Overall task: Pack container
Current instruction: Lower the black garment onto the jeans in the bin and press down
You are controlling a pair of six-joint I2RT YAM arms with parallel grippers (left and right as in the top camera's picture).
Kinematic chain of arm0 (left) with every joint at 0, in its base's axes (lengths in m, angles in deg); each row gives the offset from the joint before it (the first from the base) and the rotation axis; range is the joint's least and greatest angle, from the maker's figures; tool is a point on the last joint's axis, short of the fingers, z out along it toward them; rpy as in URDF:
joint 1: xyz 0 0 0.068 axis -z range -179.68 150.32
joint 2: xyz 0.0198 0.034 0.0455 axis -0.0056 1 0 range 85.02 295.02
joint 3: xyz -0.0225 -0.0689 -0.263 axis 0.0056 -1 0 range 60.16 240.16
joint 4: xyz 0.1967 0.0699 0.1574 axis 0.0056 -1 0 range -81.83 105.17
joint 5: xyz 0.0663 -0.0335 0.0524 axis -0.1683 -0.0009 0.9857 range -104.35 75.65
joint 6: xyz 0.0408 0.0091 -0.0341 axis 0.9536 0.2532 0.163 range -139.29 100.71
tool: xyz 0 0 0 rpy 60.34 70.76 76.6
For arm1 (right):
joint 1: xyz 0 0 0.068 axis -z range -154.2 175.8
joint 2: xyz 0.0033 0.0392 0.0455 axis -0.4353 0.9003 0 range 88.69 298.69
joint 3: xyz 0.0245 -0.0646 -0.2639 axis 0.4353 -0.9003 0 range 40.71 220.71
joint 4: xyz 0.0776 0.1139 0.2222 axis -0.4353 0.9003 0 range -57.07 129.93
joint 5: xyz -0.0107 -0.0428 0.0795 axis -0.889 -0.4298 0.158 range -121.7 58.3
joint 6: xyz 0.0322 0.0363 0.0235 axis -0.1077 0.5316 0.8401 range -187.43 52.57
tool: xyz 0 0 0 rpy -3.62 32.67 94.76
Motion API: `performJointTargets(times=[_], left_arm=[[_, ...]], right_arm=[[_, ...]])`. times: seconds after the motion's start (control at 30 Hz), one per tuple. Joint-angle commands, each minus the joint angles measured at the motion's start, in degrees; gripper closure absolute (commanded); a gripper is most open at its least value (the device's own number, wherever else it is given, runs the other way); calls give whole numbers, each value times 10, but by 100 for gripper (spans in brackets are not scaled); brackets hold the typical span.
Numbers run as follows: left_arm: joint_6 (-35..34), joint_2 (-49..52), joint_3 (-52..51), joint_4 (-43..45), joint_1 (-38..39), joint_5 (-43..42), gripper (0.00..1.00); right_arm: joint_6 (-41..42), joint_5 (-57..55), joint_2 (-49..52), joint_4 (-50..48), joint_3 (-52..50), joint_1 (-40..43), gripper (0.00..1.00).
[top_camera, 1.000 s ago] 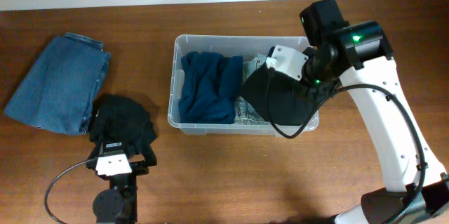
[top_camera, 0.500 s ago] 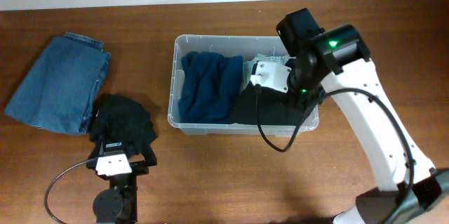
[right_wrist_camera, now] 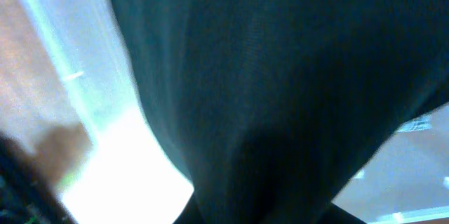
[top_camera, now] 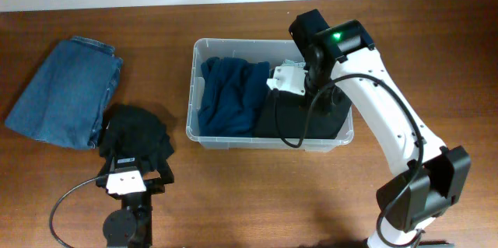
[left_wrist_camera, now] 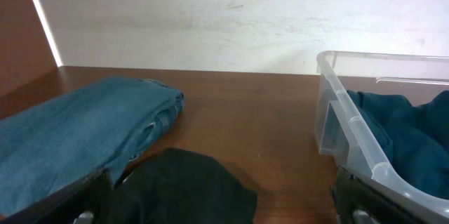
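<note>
Right gripper (top_camera: 297, 94) moved left, down into container (top_camera: 233, 43), centre frame, with black garment (top_camera: 303, 121). My grip there: can't tell. Left gripper (top_camera: 132, 174) spread, idle. Push cloth flat, clear of rim, then release.

Right arm (top_camera: 405, 147): white, extended from the lower right of the overhead frame to upper centre, elbow bent, green lamp lit at the wrist. Right gripper (top_camera: 286, 83): pointing straight down, jaws hidden, stance not discernible. Left arm (top_camera: 124, 225): lower left, low. Left gripper (left_wrist_camera: 224, 206): jaws stood wide apart.
</note>
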Motion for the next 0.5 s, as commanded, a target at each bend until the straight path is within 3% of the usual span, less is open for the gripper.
performJointTargets(times=[0.0,0.13,0.2,0.23,0.27,0.33,0.37,0.47], left_arm=[[7,-4,-1,-2,1,2,1],[7,-4,-1,-2,1,2,1],[7,-4,-1,-2,1,2,0],[7,-4,-1,-2,1,2,1],[7,-4,-1,-2,1,2,1],[7,-4,-1,-2,1,2,1],[7,-4,-1,-2,1,2,1],[7,-4,-1,-2,1,2,1]], right_arm=[[-2,-18,5,-19,0,-4,96],[-2,-26,5,-39,0,-4,95],[-2,-25,5,-46,0,-4,89],[-2,-25,6,-50,0,-4,75],[-2,-25,6,-54,0,-4,68],[-2,-26,9,-59,0,-4,37],[-2,-26,10,-63,0,-4,27],[3,-26,13,-91,0,-4,18]])
